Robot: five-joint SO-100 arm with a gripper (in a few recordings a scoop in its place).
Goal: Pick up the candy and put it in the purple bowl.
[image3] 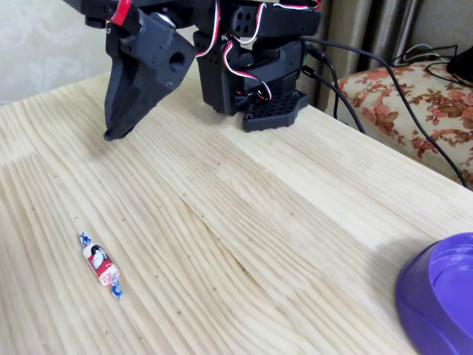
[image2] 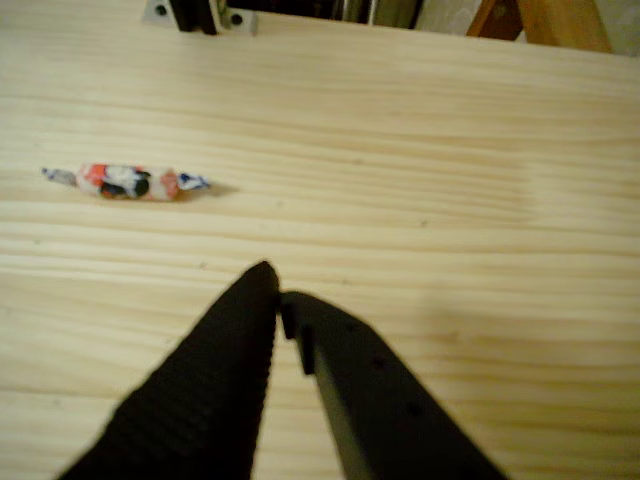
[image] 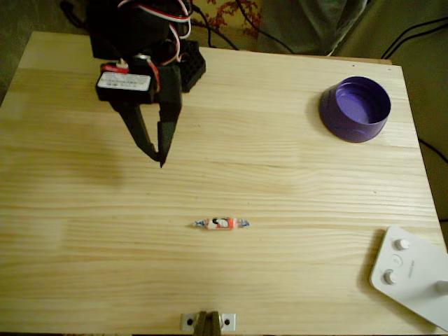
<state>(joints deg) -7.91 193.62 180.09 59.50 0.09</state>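
Your candy (image: 221,223) lay flat on the bare desk (image: 280,189), near its front edge. Beyond it your pincer (image: 159,157) hung clenched and empty, well apart from it. The purple bowl (image: 355,108) sat farthest, at the back right in the overhead view.

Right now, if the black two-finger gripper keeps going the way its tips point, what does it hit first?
Probably the bare pale wooden table. The black two-finger gripper, jaws nearly shut, angles downward short of the small white-wrapped candy, which the wrist view places ahead and left of its line. Depth is uncertain.
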